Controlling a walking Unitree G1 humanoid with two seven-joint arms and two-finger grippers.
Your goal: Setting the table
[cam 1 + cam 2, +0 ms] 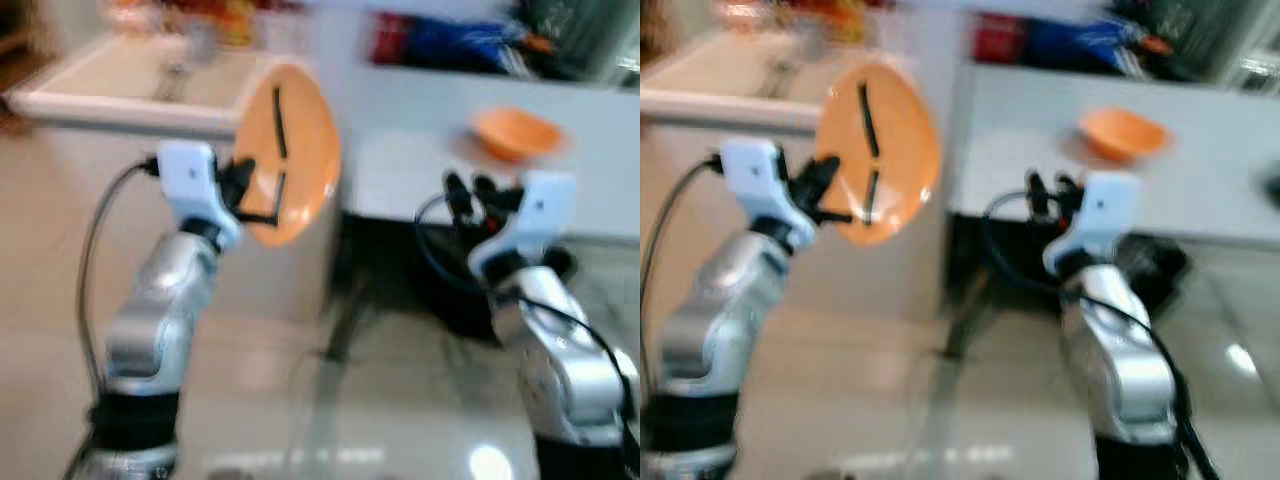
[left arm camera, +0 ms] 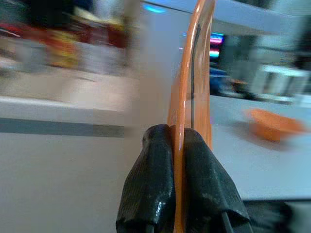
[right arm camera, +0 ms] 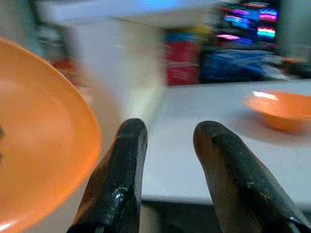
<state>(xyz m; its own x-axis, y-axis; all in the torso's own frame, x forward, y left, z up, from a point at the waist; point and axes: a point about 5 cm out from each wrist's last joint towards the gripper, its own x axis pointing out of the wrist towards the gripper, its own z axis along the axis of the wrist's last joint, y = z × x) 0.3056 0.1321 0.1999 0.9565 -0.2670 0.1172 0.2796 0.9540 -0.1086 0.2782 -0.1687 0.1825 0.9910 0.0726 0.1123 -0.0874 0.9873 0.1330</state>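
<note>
Ahead, a pale counter [image 1: 420, 175] is seen across the right of the blurred head views, with a white sink unit [image 1: 130, 90] to its left and a glossy floor [image 1: 300, 390] below. An orange plate [image 1: 290, 155] is held upright on edge in the air, between the sink unit and the counter's near corner, its rim pinched between the pressed-together fingers of the left end effector [image 2: 177, 145]. An orange bowl [image 1: 515, 132] is set on the counter, well apart from the plate, and the right end effector [image 3: 167, 141] is raised near the counter's front edge with its fingers spread and nothing between them.
</note>
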